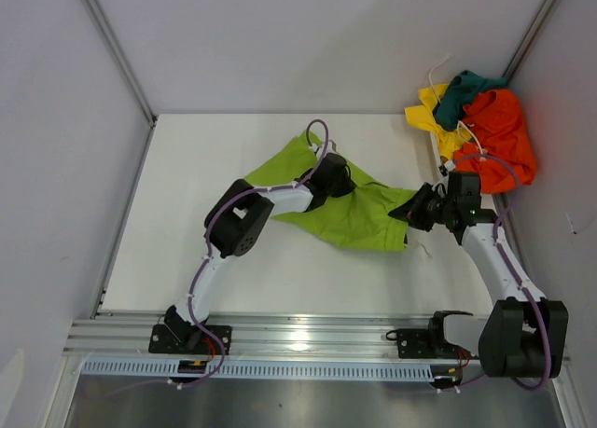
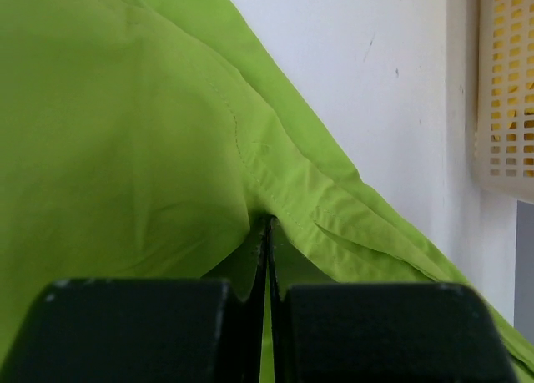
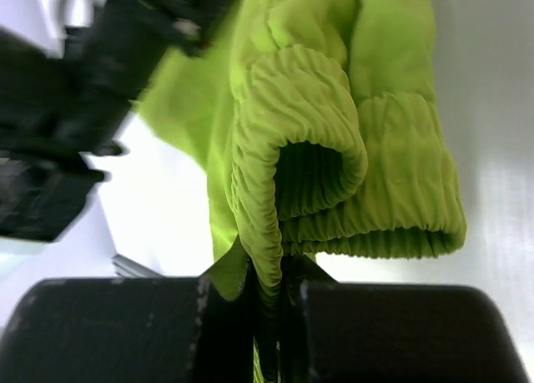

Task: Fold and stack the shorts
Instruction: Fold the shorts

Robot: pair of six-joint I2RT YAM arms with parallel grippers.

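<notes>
Both arms hold the lime green shorts over the centre of the white table.

In the overhead view the left gripper sits on the upper middle of the cloth, its jaws closed tight on a stitched hem seen in the left wrist view. The right gripper, at the garment's right end, clamps the ribbed waistband, which curls above its jaws. The orange shorts, yellow shorts and teal shorts lie heaped at the upper right of the frame.
</notes>
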